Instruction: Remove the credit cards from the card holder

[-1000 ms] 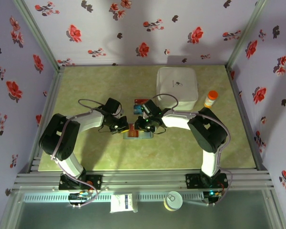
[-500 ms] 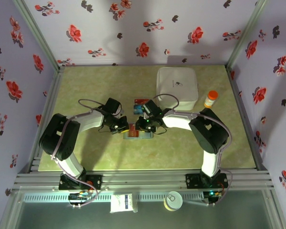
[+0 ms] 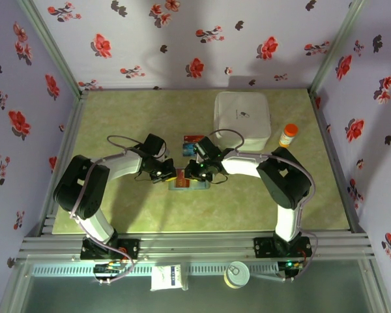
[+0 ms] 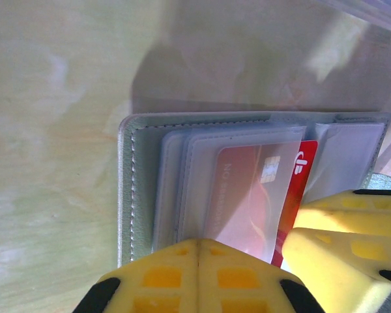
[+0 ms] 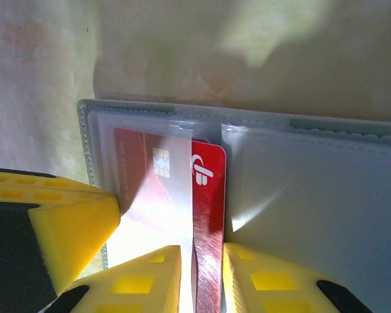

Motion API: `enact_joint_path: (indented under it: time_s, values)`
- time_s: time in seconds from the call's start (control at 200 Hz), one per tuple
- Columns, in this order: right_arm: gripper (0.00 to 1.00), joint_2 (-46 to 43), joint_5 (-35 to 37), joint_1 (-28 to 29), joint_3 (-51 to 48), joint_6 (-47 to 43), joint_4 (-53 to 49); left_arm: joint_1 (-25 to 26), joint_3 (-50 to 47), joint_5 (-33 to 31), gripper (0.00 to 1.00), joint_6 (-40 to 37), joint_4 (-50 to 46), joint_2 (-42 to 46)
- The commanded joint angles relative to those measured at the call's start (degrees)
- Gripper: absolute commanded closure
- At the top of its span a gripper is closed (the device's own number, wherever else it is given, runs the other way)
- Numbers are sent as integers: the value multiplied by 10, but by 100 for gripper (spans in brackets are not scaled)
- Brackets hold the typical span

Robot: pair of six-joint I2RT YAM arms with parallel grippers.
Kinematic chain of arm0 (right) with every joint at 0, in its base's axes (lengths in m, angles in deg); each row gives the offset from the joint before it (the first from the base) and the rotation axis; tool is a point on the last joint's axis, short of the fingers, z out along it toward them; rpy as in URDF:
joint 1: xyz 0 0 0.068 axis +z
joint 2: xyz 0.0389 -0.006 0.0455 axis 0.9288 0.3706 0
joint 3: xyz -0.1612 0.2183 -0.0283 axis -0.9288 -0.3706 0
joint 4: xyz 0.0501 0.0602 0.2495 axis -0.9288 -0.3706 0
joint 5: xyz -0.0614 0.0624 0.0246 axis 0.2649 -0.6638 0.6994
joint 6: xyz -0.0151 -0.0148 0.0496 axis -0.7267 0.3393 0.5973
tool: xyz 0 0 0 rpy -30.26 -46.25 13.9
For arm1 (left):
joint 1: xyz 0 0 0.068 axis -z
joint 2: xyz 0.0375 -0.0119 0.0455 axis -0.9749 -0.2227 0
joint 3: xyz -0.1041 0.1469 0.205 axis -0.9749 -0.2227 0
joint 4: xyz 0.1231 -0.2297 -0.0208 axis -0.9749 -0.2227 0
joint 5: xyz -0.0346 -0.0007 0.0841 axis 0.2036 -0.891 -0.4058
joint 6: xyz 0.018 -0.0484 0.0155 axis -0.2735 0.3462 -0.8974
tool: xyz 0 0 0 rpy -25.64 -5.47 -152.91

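Nothing visible has moved over the last second: both arms keep the same pose, their tips meeting over the holder (image 3: 188,184) on the surface (image 3: 117,117).

The left end effector (image 3: 164,175) has its yellow pads pressed together with nothing between them. From its own camera, the left end effector (image 4: 197,253) sits at the near edge of the holder's (image 4: 126,195) stitched panel, on the clear sleeve. Just ahead of it, a red card (image 4: 304,171) lies partly under that sleeve, its chip showing through and its logo edge bare.

Just right of it, the right end effector (image 3: 199,173) is partly open. In its wrist view, the right end effector (image 5: 201,261) has one finger on each side of the bare strip of the red card (image 5: 208,176), at the holder's (image 5: 313,189) fold. The other panel, to its right, looks blank.

Beyond the right end effector lie two small flat pieces, one red (image 3: 194,137) and one blue (image 3: 189,150), too small to identify. Farther right stand a white box (image 3: 242,116) and an orange bottle (image 3: 288,135).
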State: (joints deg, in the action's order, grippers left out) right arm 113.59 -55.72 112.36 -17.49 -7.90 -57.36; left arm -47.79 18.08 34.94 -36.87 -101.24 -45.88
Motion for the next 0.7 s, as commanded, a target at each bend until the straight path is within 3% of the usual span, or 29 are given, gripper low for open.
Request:
enact_joint_path:
  time_s: [0.0, 0.695]
  values:
    - [75, 11, -11, -2, 5, 11, 6, 3, -12, -3, 98, 0, -9, -12]
    - [82, -42, -32, -4, -37, 57, 96, 3, -16, -3, 98, 2, -5, -8]
